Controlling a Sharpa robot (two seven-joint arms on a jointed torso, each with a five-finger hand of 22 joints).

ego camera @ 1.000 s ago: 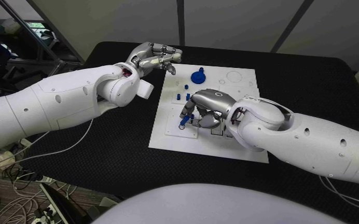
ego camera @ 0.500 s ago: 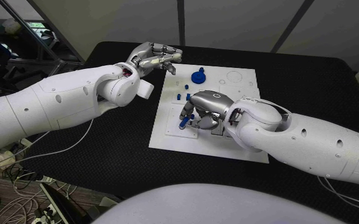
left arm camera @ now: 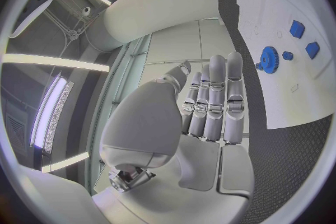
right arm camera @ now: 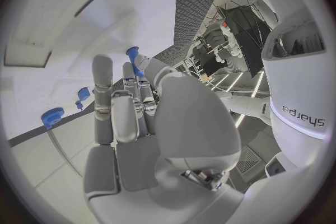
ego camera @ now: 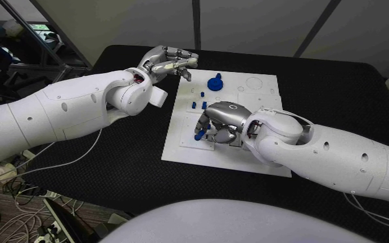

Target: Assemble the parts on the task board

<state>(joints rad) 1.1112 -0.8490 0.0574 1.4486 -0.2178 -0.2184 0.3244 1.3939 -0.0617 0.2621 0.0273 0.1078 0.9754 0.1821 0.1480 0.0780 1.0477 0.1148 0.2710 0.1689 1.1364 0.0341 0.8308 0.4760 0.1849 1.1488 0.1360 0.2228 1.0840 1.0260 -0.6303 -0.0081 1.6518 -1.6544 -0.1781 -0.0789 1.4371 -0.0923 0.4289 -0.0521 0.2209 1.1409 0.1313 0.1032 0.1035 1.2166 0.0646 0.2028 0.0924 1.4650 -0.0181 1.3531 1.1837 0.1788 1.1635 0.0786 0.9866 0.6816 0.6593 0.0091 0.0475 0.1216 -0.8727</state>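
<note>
The white task board (ego camera: 243, 158) lies in the middle of the black table. My right hand (ego camera: 220, 124) hangs low over the board's left part and pinches a small blue peg (ego camera: 199, 135) between thumb and a finger; the blue peg (right arm camera: 132, 56) shows at the fingertips of my right hand (right arm camera: 133, 117). A blue gear-like part (ego camera: 214, 82) stands at the board's far side, with small blue pieces (ego camera: 198, 105) nearer. My left hand (ego camera: 166, 63) is raised beyond the board's far left corner and holds nothing. The fingers of my left hand (left arm camera: 213, 101) are stretched out side by side.
The blue gear (left arm camera: 269, 57) and two blue square pieces (left arm camera: 304, 39) sit on the white task board (left arm camera: 294, 95). Black table (ego camera: 324, 91) surrounds the board on all sides. A white cable (ego camera: 73, 156) runs across the table's left edge.
My right hand has shifted slightly towards the board's near left edge with the blue peg in it. My left hand has stayed in place.
</note>
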